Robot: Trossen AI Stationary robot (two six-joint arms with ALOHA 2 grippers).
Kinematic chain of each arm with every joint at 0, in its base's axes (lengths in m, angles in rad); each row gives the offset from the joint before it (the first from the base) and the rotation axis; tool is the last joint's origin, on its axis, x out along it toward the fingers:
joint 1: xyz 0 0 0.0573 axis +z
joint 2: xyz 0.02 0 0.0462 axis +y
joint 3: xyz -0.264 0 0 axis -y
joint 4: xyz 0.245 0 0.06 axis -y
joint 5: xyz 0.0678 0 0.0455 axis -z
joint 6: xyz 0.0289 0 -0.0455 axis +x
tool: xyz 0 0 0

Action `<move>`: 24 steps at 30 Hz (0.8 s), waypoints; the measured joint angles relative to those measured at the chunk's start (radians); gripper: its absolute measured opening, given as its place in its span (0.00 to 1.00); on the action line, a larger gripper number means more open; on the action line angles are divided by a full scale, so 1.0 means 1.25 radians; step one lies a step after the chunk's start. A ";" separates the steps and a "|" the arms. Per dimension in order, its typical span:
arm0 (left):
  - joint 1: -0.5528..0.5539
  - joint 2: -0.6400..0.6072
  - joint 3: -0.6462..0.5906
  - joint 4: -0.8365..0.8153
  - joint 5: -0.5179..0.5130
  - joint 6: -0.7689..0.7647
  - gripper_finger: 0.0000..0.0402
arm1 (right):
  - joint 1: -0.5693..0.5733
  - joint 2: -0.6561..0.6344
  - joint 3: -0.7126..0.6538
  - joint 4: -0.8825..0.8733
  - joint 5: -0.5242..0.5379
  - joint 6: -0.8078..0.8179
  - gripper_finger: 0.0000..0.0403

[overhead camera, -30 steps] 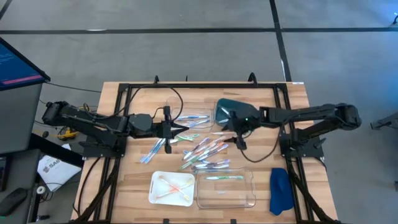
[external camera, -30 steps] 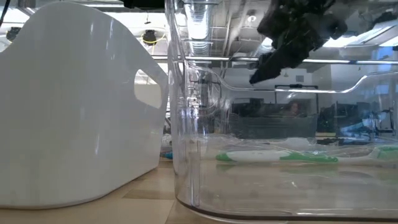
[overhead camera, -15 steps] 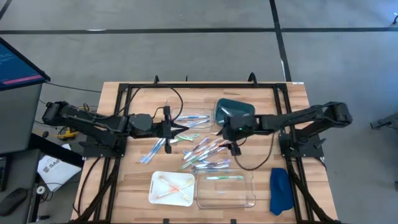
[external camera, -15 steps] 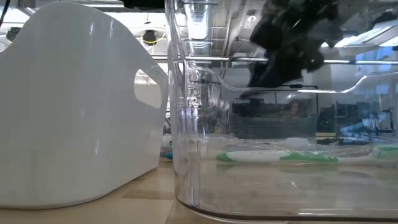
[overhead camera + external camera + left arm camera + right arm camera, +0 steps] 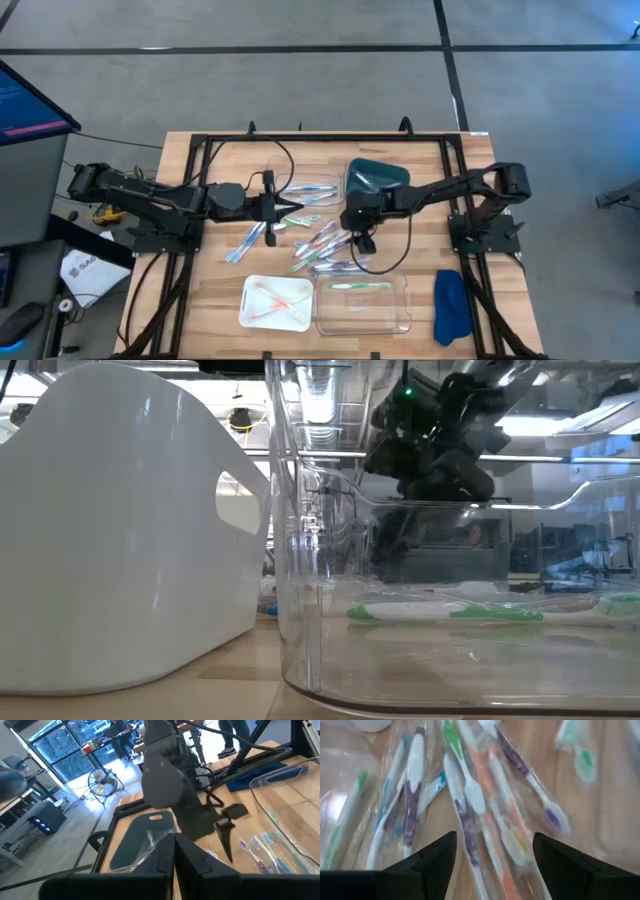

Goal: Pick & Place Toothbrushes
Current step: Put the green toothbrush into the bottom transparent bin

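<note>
While the left gripper (image 5: 296, 207) waits with its fingers pressed together at the left edge of the scatter, holding nothing that I can see, the right gripper (image 5: 358, 241) hangs over the middle of the table with its fingers (image 5: 437, 857) spread wide and nothing between them. Below it lie the toothbrushes (image 5: 328, 240), a loose heap of wrapped sticks in orange, blue, purple and green, crossing one another on the bare wood. One green-and-white toothbrush (image 5: 360, 286) already lies in the clear tray (image 5: 402, 312) at the front edge, and a few orange ones rest in the white tray (image 5: 250, 310) beside it.

I judge this to be the reach for the next pick. The brushes overlap, so the next move calls for singling out one handle, perhaps the orange brush (image 5: 487, 795) between the fingers, lowering straight onto it and closing without dragging its neighbours along.
</note>
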 joint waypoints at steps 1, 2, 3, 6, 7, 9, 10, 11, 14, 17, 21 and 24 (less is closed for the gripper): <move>0.000 0.000 0.000 0.000 0.000 0.000 0.01 | 0.000 0.009 0.005 0.000 -0.001 0.000 0.63; 0.000 0.000 0.000 0.000 0.000 0.000 0.01 | 0.000 0.016 0.010 -0.011 -0.001 0.000 0.63; 0.000 0.000 0.000 0.000 0.000 0.000 0.01 | 0.000 0.022 0.016 -0.016 -0.003 -0.001 0.63; 0.000 0.000 0.000 0.000 0.000 0.000 0.01 | -0.002 0.029 0.026 -0.031 -0.002 -0.002 0.62; 0.000 0.000 0.000 0.000 0.000 0.000 0.01 | -0.002 0.030 0.026 -0.030 -0.002 -0.002 0.61; 0.000 0.000 0.000 0.000 0.000 0.000 0.01 | -0.003 0.030 0.026 -0.032 -0.001 -0.003 0.58; 0.000 0.000 0.000 0.000 0.000 0.000 0.01 | -0.005 0.030 0.026 -0.032 -0.001 -0.003 0.56; 0.000 0.000 0.000 0.000 0.000 -0.001 0.01 | -0.007 0.030 0.026 -0.033 -0.001 -0.003 0.54; 0.001 0.000 0.000 -0.027 0.044 -0.022 0.01 | -0.021 0.030 0.026 -0.036 0.000 -0.003 0.47; 0.004 0.000 -0.001 -0.046 0.133 -0.023 0.01 | -0.035 0.030 0.026 -0.042 0.001 -0.002 0.41; 0.005 0.000 -0.001 -0.041 0.153 -0.023 0.01 | -0.049 0.030 0.026 -0.055 0.000 -0.002 0.34; 0.005 0.000 -0.001 -0.040 0.148 -0.019 0.01 | -0.048 0.030 0.026 -0.061 0.001 -0.002 0.30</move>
